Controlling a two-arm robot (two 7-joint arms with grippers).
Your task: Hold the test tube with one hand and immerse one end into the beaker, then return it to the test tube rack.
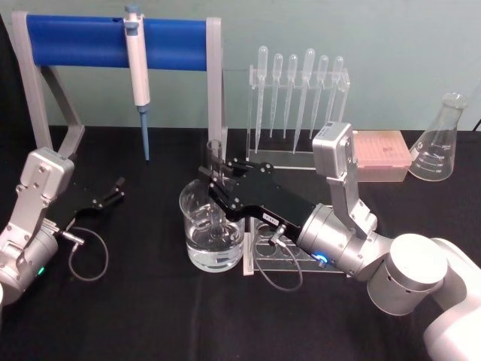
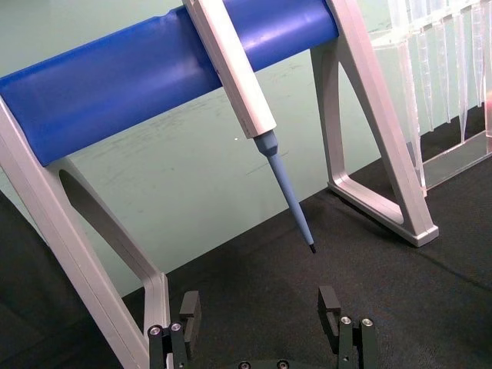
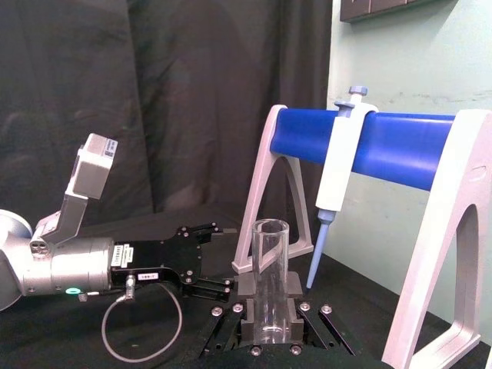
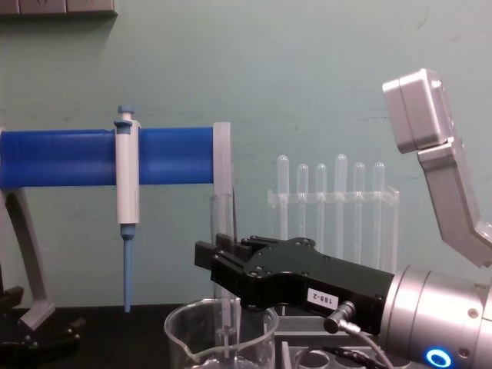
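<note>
The test tube (image 1: 215, 156) stands upright, and my right gripper (image 1: 216, 184) is shut on its middle. Its lower end reaches down inside the beaker (image 1: 192, 226), which holds clear liquid and stands at the table's centre. From the chest, the test tube (image 4: 221, 223) rises above the right gripper (image 4: 223, 265) and shows again through the beaker (image 4: 192, 334) wall. In the right wrist view the test tube (image 3: 269, 269) sits clamped between the fingers (image 3: 296, 288). My left gripper (image 1: 113, 192) rests open at the table's left, and the left wrist view shows that left gripper (image 2: 260, 307) with nothing between its fingers.
A blue-bar stand (image 1: 83, 41) with a hanging white-and-blue pipettor (image 1: 138, 75) stands at the back left. Behind the beaker are a rack of plastic pipettes (image 1: 297, 98), a pink box (image 1: 383, 154) and a conical flask (image 1: 438, 143). A clear tube rack (image 1: 278, 256) lies right of the beaker.
</note>
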